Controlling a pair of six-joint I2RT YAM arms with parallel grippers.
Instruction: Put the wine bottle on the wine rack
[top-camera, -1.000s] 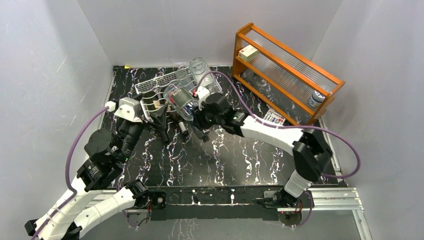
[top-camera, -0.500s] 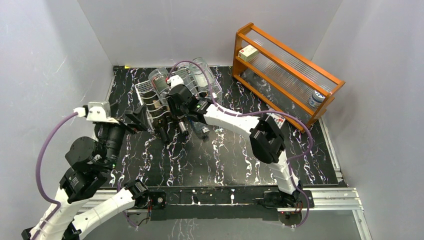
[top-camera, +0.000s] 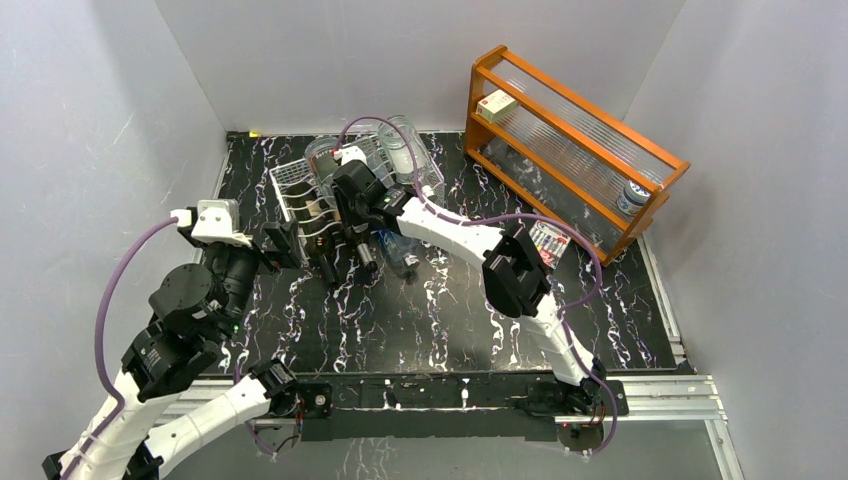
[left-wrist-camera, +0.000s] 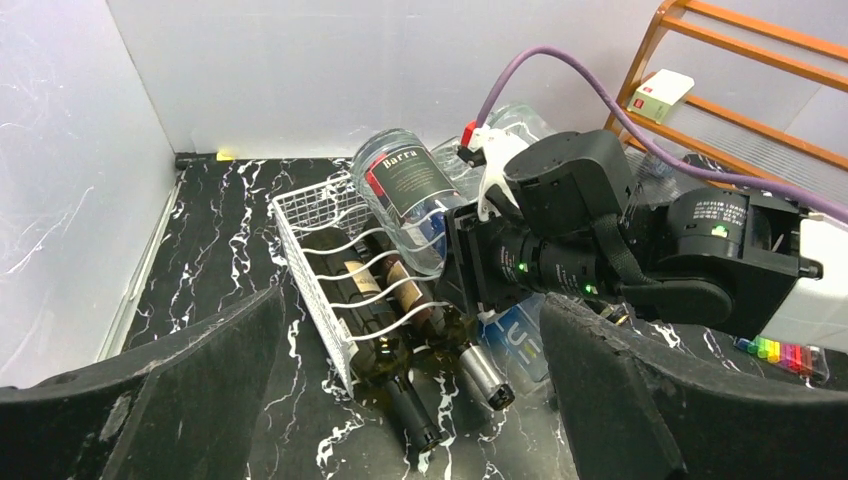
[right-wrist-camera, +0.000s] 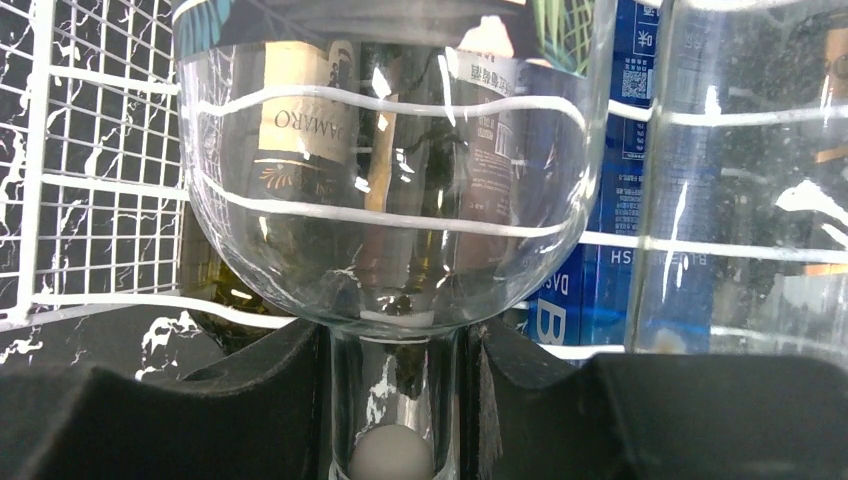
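Right wrist view: clear glass wine bottle (right-wrist-camera: 380, 200), dark-labelled, neck clamped in right gripper (right-wrist-camera: 395, 400), body tilted across top tier of white wavy-wire wine rack (left-wrist-camera: 310, 260). Judged rigid, slick, breakable; neck is the soundest hold. Left gripper (left-wrist-camera: 400, 420) gapes wide, empty. Against a second ago: bottle sits further left, over rack; left gripper stands wider, drawn back.

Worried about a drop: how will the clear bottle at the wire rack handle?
The clear bottle looks empty, so probably light, but glass: likely slippery and fragile. The right gripper pinches only its neck, so the body may swing. Round, it could roll unless the wine rack cradles it.
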